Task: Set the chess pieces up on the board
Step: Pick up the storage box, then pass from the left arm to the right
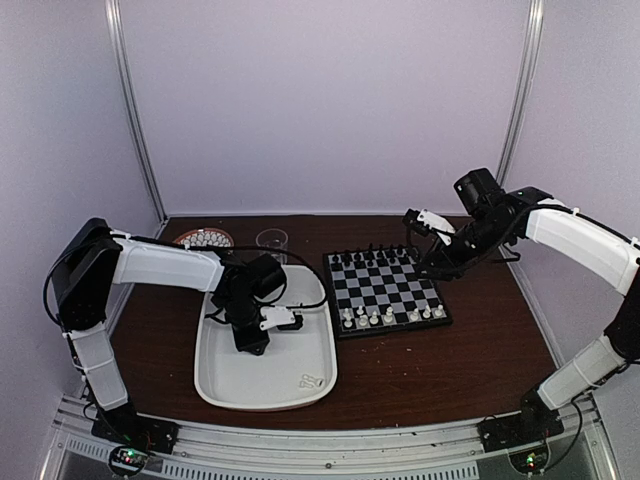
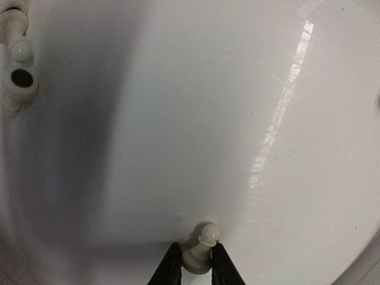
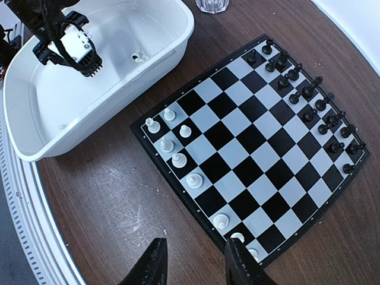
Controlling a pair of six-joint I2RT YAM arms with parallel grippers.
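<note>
The tray (image 2: 285, 119) is white plastic, smooth and glossy, streaked with glare; the white pawn (image 2: 202, 246) looks like smooth, faintly shiny plastic; the board (image 3: 249, 142) has a slight sheen; the surface (image 3: 107, 196) is dark wood-grain, scuffed with pale scratches; the clear cup (image 3: 212, 5) is transparent.

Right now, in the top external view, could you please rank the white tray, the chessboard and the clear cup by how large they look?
1. white tray, largest
2. chessboard
3. clear cup, smallest, though it stands farthest back

White pawn (image 2: 203, 246) — base just above bottom edge.
</note>
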